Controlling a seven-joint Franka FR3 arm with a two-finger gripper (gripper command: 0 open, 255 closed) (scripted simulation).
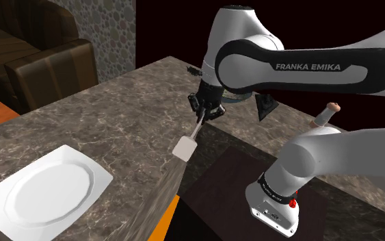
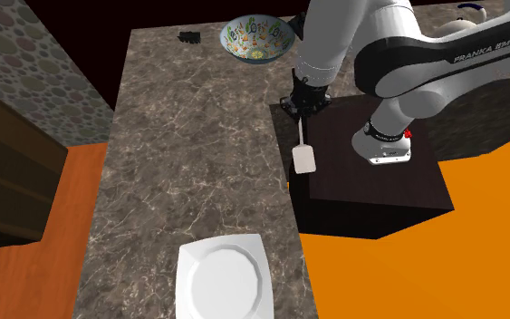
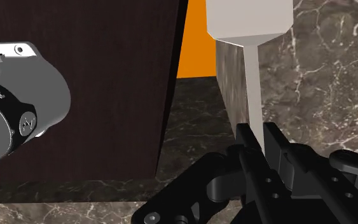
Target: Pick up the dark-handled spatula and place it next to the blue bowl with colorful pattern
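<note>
At the counter's (image 2: pixel 198 136) right edge in the second exterior view, just beside the stand (image 2: pixel 370 186), you've got the gripper (image 2: pixel 303 105) with fingers clamped on the spatula (image 2: pixel 303 159). The grip is at the handle end, so the pale shaft and blade stick out past the fingertips. The wrist view confirms it: the shaft runs straight out from between the fingers, blade well ahead.

The blade hangs over the counter edge, pointing toward the near end where the white plate (image 2: pixel 224 279) sits, away from the patterned bowl (image 2: pixel 259 38). My read is that it's lifted clear of the counter, so pick done, carry pending.

The bowl sits at the far end, near the gripper, so it's a short move. Gripping the handle keeps the long end trailing (good: the blade won't lead into the bowl). Watch the swing though, the blade could clip the counter edge if you drop early. There's also a small dark item (image 2: pixel 189 37) left of the bowl, so set down on the near side.
</note>
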